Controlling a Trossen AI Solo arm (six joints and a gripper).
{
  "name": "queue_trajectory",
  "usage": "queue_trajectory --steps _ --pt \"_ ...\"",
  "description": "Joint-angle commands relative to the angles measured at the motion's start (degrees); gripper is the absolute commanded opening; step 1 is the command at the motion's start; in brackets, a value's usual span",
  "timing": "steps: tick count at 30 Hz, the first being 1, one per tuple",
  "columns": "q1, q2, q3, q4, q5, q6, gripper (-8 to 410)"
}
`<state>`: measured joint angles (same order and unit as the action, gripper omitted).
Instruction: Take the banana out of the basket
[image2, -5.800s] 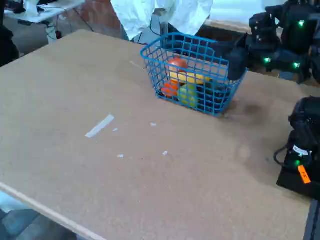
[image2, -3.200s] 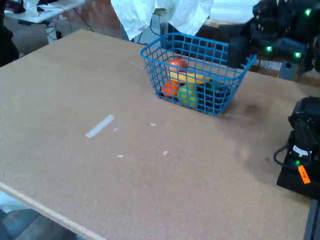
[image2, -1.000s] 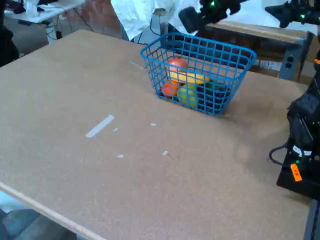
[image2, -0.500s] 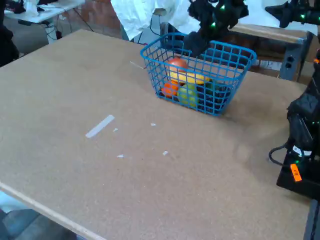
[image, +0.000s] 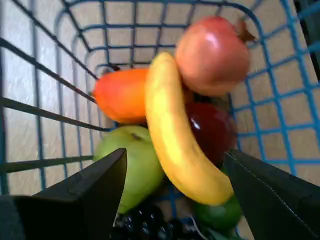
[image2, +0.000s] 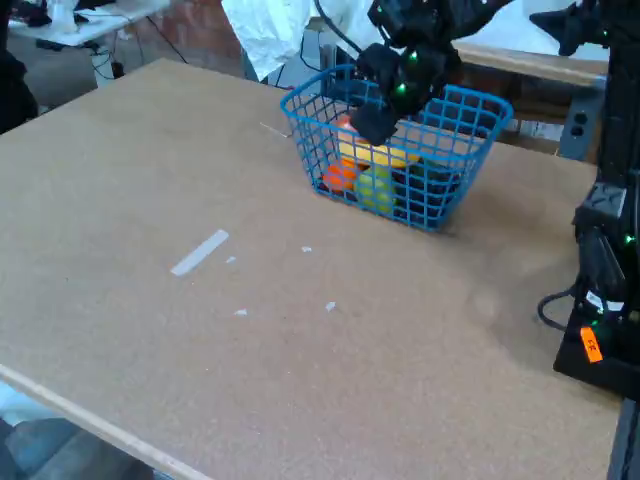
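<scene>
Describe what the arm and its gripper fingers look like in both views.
The arm is matte black and blocky, dotted with small green indicator lights, with a black cable looping behind it. In the wrist view the gripper shows two flat, wedge-shaped black fingers, plain and unmarked, with angular edges.

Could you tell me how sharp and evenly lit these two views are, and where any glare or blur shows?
Wrist view: the banana is fairly sharp, soft glare on the reddish round fruit, the open jaws dark and blurred at the bottom. Fixed view: evenly lit but soft; the basket contents are smeared colour.
</scene>
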<state>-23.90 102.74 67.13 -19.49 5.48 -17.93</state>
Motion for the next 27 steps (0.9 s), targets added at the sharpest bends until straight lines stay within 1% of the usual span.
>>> queue_trajectory --steps 1,9,13,18,22,24,27 --pt "-1.36 3.76 2.86 0.61 1.33 -0.02 271" --pt "-2.75 5.18 6.88 1.29 0.59 -0.17 271" --pt "-2.75 2.97 9.75 1.29 -3.30 0.42 270" --pt "-2.75 -0.83 13.14 1.31 -5.99 0.11 270" --pt "-3.10 -1.99 16.09 1.07 -5.99 1.88 270" --pt "-3.65 -2.12 17.44 -0.48 -5.90 3.17 270" --pt "-4.61 -2.12 17.84 -1.14 -3.61 3.61 270"
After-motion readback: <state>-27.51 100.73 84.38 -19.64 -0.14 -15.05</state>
